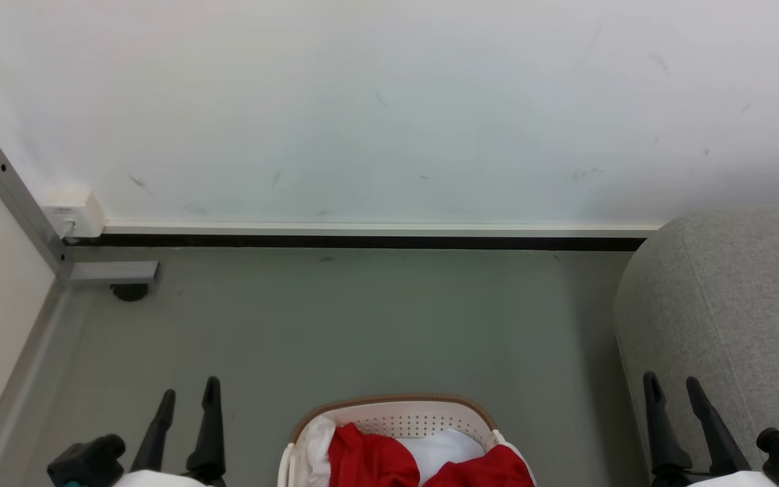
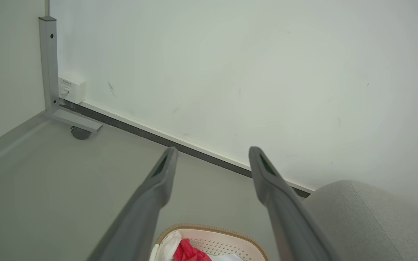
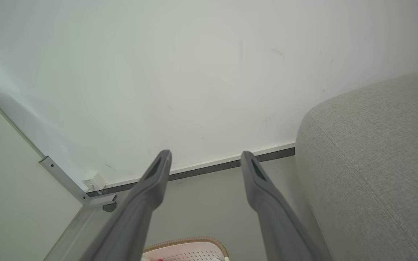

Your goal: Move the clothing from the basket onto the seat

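Red and white clothing (image 1: 389,456) lies bunched in the white basket (image 1: 396,414) with a brown rim, at the bottom middle of the head view. The grey seat (image 1: 734,318) rises at the right. My left gripper (image 1: 190,396) hangs open to the left of the basket with nothing between its fingers. My right gripper (image 1: 672,385) stands open in front of the seat, also empty. The left wrist view looks past my left gripper (image 2: 210,152) at the basket (image 2: 209,232), the clothing (image 2: 189,252) and the seat (image 2: 368,217). In the right wrist view my right gripper (image 3: 204,156) is to the right of the basket (image 3: 191,246), beside the seat (image 3: 376,163).
A white wall (image 1: 389,108) with a dark baseboard (image 1: 362,241) closes the far side. A grey metal frame post (image 1: 21,203) with a foot and a white box (image 1: 75,210) stands in the left corner. Grey floor (image 1: 362,325) lies between wall and basket.
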Robot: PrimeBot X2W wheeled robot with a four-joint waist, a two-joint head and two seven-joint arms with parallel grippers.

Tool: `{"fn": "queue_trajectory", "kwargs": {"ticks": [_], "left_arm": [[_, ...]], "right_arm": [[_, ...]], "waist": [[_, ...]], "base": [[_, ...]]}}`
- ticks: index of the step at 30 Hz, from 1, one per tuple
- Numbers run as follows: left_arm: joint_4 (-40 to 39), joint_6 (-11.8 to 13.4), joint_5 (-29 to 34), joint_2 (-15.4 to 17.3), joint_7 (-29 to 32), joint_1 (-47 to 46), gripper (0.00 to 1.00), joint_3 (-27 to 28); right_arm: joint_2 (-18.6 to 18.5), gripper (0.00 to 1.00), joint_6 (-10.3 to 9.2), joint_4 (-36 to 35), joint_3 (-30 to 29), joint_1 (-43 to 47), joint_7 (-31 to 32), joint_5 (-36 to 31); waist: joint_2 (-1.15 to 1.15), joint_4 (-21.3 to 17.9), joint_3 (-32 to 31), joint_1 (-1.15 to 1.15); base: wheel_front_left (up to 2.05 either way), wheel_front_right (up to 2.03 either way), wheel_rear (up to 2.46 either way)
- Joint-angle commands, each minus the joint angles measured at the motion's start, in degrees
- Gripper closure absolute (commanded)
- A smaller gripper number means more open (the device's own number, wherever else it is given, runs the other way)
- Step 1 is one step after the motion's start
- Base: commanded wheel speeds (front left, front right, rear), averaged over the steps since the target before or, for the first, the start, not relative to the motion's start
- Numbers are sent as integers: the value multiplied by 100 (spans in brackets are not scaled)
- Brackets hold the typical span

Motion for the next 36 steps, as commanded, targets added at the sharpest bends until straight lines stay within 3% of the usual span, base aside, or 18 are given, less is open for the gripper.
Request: {"fn": "queue_trajectory", "kwargs": {"ticks": [1, 10, 36], "left_arm": [[-26, -22, 141, 66, -48, 6, 0, -10], [-52, -19, 688, 83, -185, 34, 0, -39], [60, -166, 1789, 36, -498, 57, 0, -59]], "right_arm": [[-22, 0, -6, -25, -25, -24, -49, -127], [37, 0, -7, -19, -66, 12, -184, -719], [104, 0, -9, -20, -11, 89, -487, -1652]], "waist": [[0, -1, 2, 0], [0, -17, -5, 0], [0, -45, -51, 0]], "base": [[0, 0, 0], [0, 0, 0], [0, 0, 0]]}}
